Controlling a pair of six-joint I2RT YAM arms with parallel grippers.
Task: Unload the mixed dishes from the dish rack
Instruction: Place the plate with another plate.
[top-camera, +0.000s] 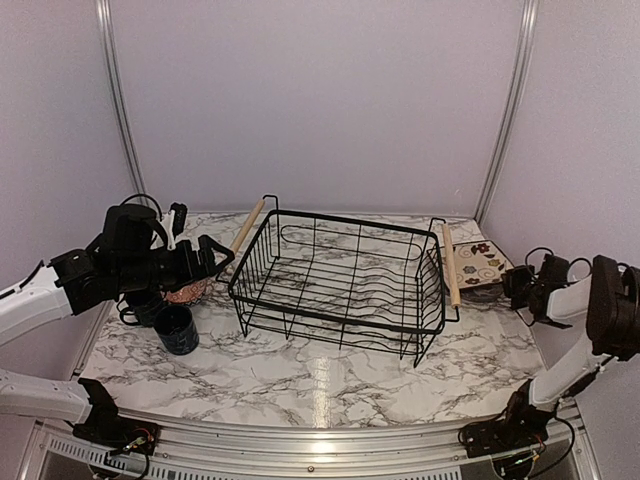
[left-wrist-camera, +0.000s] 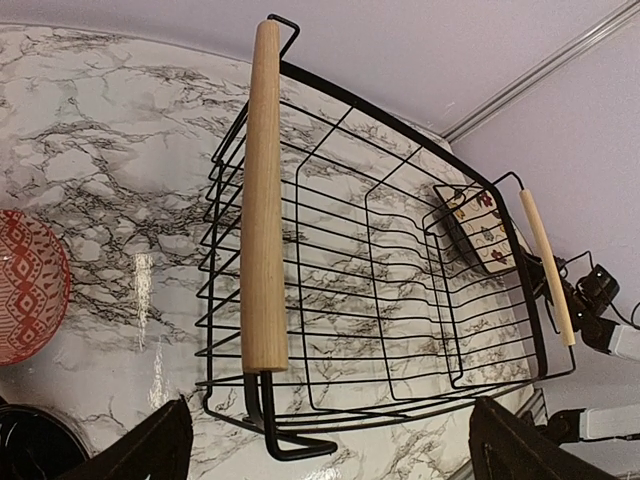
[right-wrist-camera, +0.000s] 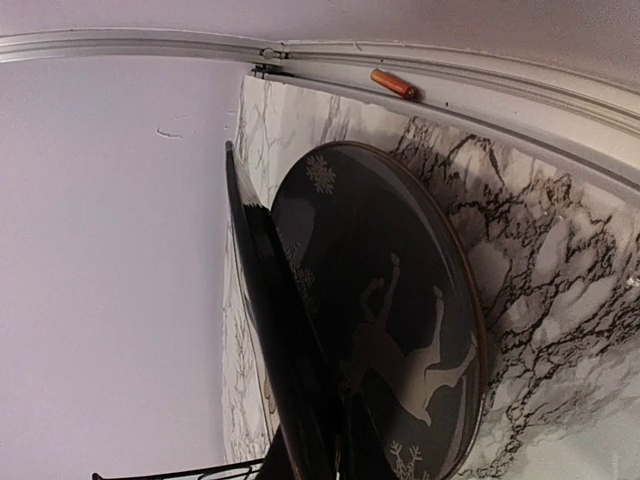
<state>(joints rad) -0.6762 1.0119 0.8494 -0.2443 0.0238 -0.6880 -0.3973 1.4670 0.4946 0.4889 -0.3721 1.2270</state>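
Round grey glazed plate with pale deer figure (right-wrist-camera: 400, 300), lying on marbled bench (right-wrist-camera: 560, 280) beside empty black wire dish rack (top-camera: 340, 280). Stiff, slippery, breakable; best pinched at the rim. Right fingers (right-wrist-camera: 290, 380) closed on the edge of a square flowered plate above it. Left fingers (left-wrist-camera: 150, 450) spread wide, grasping nothing, near red-lined patterned bowl (left-wrist-camera: 25, 285).

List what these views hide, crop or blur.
- Small bowl: top view, mostly under the left gripper; left wrist view, cropped by the left edge.
- Grey plate: right wrist view, bottom cropped, left side behind the edge-on square plate; top view, mostly under the square plate.
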